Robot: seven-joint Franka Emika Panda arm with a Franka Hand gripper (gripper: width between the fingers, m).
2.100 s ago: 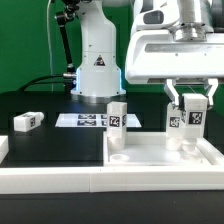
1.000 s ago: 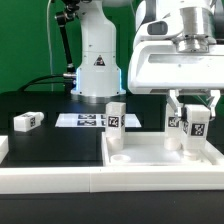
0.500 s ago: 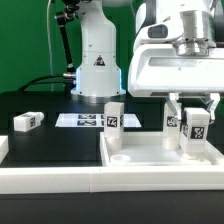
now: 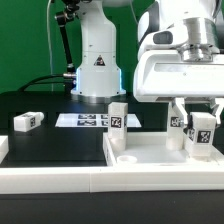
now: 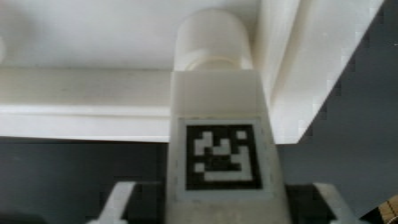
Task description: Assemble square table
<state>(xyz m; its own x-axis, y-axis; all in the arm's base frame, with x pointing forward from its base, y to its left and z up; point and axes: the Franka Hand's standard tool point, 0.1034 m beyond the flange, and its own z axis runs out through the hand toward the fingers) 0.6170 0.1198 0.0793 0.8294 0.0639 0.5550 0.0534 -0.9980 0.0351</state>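
The pincer [image 4: 199,118] is clenched on a white leg [image 4: 204,140], holding it upright by two opposite flat sides, with the leg's lower end down in the near corner of the square tray [image 4: 150,160] on the exterior view's right. In the wrist view the pincer [image 5: 222,203] frames the leg [image 5: 219,110] just below its black-and-white tag, and the leg's rounded end points at the tray [image 5: 80,90] close to its raised rim; whether that end is already seated cannot be told. A second leg [image 4: 118,115] stands in the tray's near corner on the exterior view's left, and a third leg [image 4: 27,121] lies on its side on the black tabletop [image 4: 60,140], well apart from the tray, with the marker board [image 4: 82,121] between them. The legs look like light, stiff, smooth plastic, so a grip on the flat faces high up, leaving the lower end free, should suit them best; the slick surface could let a leg twist or slide if pressed off-axis. The tray seems rigid but light, and may shift on the tabletop under a sideways push.
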